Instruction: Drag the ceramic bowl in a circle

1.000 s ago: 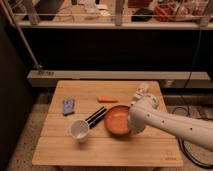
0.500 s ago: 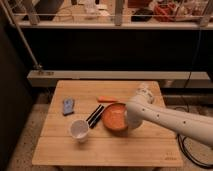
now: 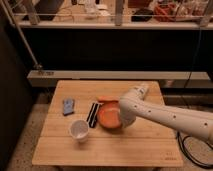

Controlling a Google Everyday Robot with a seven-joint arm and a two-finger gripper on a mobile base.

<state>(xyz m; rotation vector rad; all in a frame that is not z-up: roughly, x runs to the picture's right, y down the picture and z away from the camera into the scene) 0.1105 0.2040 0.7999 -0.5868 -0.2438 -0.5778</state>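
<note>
Ceramic bowl (image 3: 107, 116): round, shallow, glazed orange-red, on wooden table (image 3: 125, 146). Gripper (image 3: 121, 118) at its right rim; jaw state cannot be told

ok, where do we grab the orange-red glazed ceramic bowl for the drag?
Probably the camera-right rim of the shallow orange-red ceramic bowl, pinched from above: its wall is low and open, and the black oblong object lies close by its left edge. The gripper is at that right side.
</note>
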